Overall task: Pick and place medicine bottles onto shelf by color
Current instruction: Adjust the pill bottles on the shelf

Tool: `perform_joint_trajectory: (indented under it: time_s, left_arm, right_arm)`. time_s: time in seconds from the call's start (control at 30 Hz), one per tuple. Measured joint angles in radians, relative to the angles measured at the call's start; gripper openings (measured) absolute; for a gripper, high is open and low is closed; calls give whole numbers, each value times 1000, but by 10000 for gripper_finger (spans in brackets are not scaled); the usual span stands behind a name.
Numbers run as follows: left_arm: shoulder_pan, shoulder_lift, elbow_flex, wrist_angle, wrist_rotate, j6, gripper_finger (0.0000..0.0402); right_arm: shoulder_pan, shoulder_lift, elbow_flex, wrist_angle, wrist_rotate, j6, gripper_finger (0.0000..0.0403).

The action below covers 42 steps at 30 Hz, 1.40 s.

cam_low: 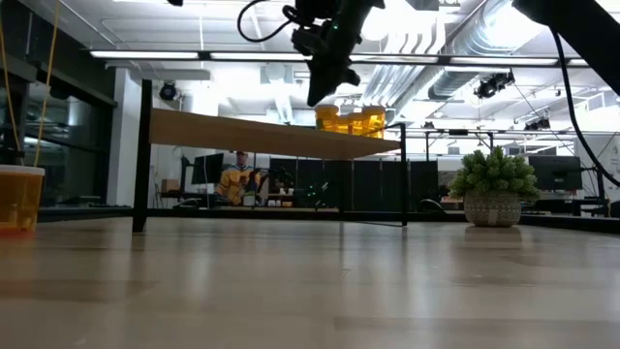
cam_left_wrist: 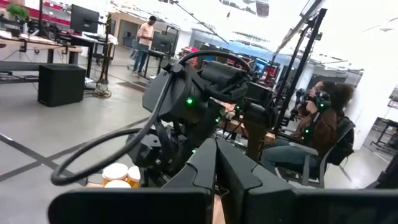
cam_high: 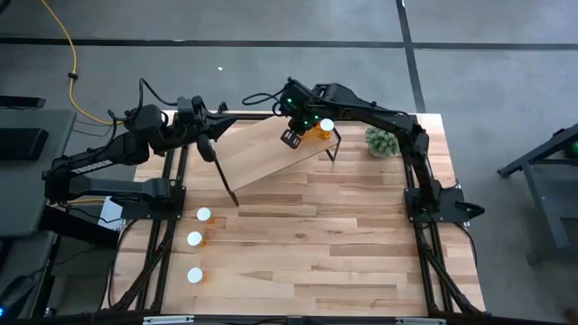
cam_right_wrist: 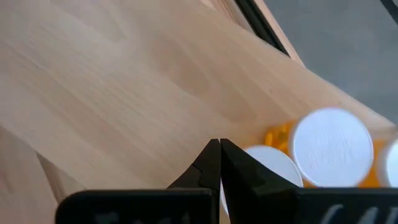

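Note:
The shelf (cam_high: 271,153) is a light-wood plank on thin black legs, standing at the far middle of the table. Several orange bottles with white caps (cam_high: 323,128) stand at its right end; they also show in the low view (cam_low: 354,118) and the right wrist view (cam_right_wrist: 333,146). My right gripper (cam_high: 291,137) is shut and empty, hovering just above the plank left of those bottles (cam_low: 320,92) (cam_right_wrist: 219,149). Three more bottles (cam_high: 194,238) stand on the table at the left. My left gripper (cam_high: 206,146) is shut and empty high above the shelf's left end (cam_left_wrist: 216,152).
A fuzzy green plant in a pot (cam_high: 382,141) stands right of the shelf, and it shows in the low view (cam_low: 494,189). One table bottle shows at the low view's left edge (cam_low: 19,199). People sit in the room behind the table.

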State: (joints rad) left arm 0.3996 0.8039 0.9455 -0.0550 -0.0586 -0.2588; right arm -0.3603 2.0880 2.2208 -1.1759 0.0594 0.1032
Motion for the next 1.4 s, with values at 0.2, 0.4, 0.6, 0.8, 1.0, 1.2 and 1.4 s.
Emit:
perform_joint_trajectory:
  time_s: [0.2, 0.4, 0.6, 0.8, 1.0, 1.2, 1.4]
  left_arm:
    - [0, 1, 0, 0, -10, 0, 0]
    - [0, 1, 0, 0, -10, 0, 0]
    - [0, 1, 0, 0, -10, 0, 0]
    - [0, 1, 0, 0, -9, 0, 0]
    - [0, 1, 0, 0, -9, 0, 0]
    - [0, 1, 0, 0, -9, 0, 0]
    - [0, -1, 0, -20, 3, 0, 1]
  right_arm:
    - [0, 0, 0, -20, 39, -17, 0]
    - [-7, 0, 0, -56, 51, -31, 0]
    - [-7, 0, 0, -64, 60, -37, 0]
    - [-7, -1, 0, -78, 126, -57, 0]
    - [-7, -2, 2, -76, 135, -64, 0]
    - [-7, -2, 101, -67, 127, -127, 0]
    - [-13, -157, 12, 17, 46, -148, 0]
